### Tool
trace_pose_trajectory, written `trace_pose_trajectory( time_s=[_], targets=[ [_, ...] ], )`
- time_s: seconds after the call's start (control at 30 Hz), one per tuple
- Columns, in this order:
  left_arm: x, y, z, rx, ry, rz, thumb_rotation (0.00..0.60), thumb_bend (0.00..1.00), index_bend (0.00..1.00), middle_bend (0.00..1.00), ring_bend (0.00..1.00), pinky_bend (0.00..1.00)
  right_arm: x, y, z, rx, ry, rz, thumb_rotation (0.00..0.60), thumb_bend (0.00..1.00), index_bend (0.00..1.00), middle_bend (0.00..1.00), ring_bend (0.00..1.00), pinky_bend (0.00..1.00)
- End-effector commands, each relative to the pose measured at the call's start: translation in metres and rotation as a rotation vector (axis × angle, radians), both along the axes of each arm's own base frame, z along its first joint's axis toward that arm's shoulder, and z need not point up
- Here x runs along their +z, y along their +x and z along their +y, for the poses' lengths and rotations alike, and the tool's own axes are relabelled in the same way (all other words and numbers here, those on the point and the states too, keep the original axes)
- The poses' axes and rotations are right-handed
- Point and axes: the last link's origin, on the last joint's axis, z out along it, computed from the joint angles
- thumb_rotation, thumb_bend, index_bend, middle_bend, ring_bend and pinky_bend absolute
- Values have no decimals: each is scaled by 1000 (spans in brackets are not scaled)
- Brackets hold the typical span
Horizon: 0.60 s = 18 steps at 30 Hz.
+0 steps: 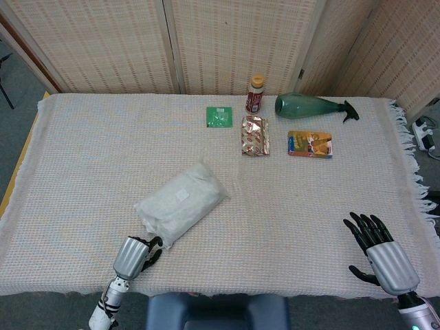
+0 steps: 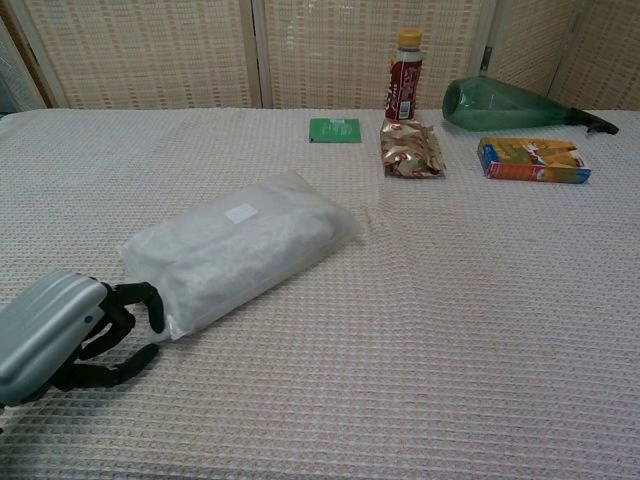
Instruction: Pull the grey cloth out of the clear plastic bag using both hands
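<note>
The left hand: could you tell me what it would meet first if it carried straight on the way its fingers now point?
Most likely the near end of the clear plastic bag with the grey cloth inside. The left hand lies just short of it, fingers curled toward that corner; whether they already touch it is unclear.

clear plastic bag (image 1: 181,204) lying flat, grey cloth (image 2: 232,252) inside

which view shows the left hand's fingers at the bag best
The chest view. There the left hand fills the lower left corner, its dark fingers curled right at the near end of the clear plastic bag. The head view shows the same hand small and from above, fingers hard to make out.
</note>
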Motion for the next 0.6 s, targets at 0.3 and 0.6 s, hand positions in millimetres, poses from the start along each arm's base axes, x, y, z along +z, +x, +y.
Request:
trace_pose_trajectory(
  time_s=[0.3, 0.6],
  targets=[
    [-5, 1, 1, 14, -15, -7, 600, 350, 523, 1000, 1000, 1000, -1, 0, -1, -4, -2, 3, 600, 100, 0, 0, 0, 0],
    [-8, 4, 6, 25, -5, -21, 600, 336, 525, 1000, 1000, 1000, -2, -1, -2, -7, 7, 10, 600, 101, 0, 0, 0, 0]
  ],
)
